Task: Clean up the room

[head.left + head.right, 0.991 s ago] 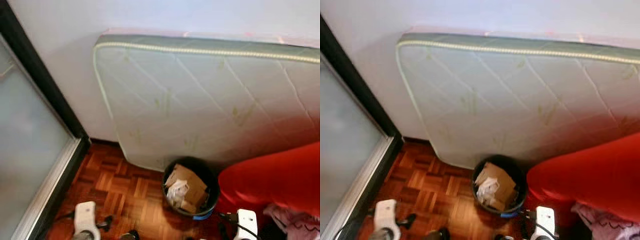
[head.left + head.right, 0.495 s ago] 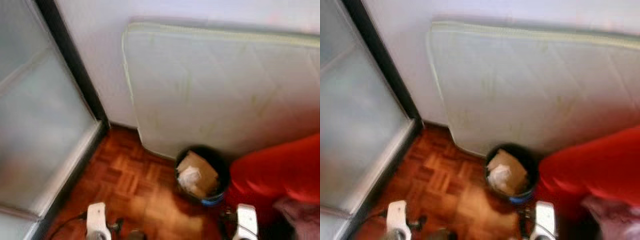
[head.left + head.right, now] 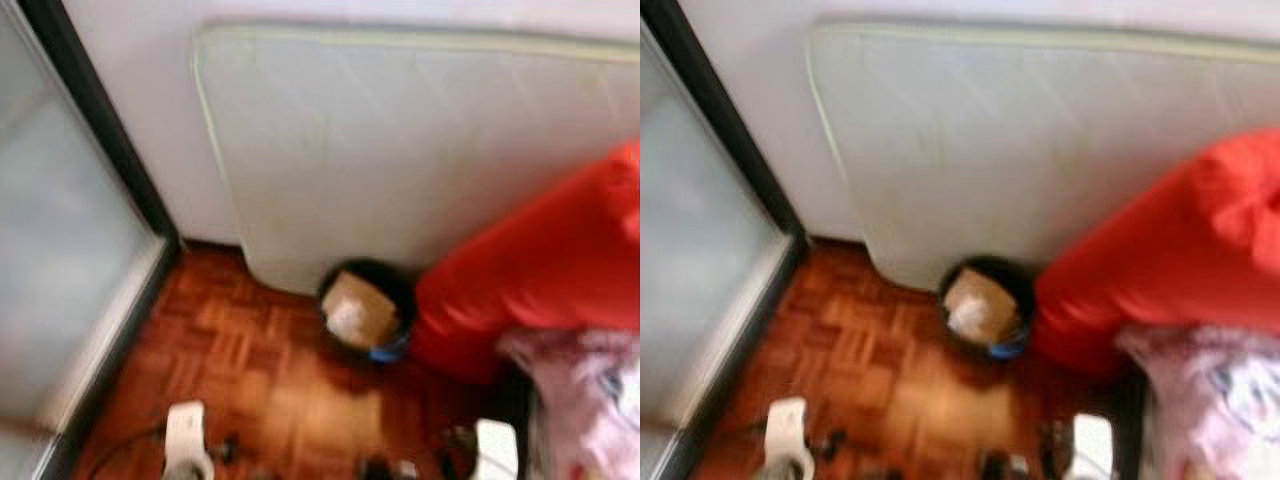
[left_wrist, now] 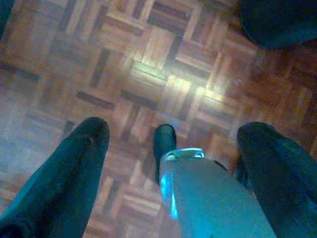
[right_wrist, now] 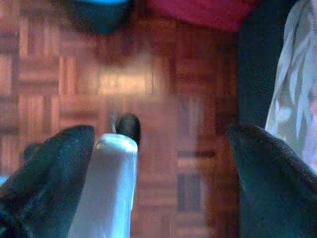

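Note:
A black waste bin (image 3: 361, 319) holding cardboard and crumpled paper stands on the parquet floor against a leaning mattress (image 3: 400, 150). A pale pink and white cloth (image 3: 585, 400) lies bunched at the lower right, beside a big red cushion-like mass (image 3: 530, 270). Both arms hang low at the bottom edge of the blurred eye views. My left gripper (image 4: 173, 128) is open above bare parquet with nothing between its fingers. My right gripper (image 5: 159, 131) is open too, over the floor, with the bin's rim (image 5: 99, 10) and the cloth (image 5: 297, 79) at the edges of its view.
A frosted glass sliding door (image 3: 60, 280) with a dark frame runs along the left. The white wall (image 3: 130, 110) stands behind the mattress. Open parquet (image 3: 250, 380) lies between the door and the bin.
The whole picture has shifted and blurred, so the camera moved. The bin now sits higher in view, and more of the red mass and pink cloth shows at right.

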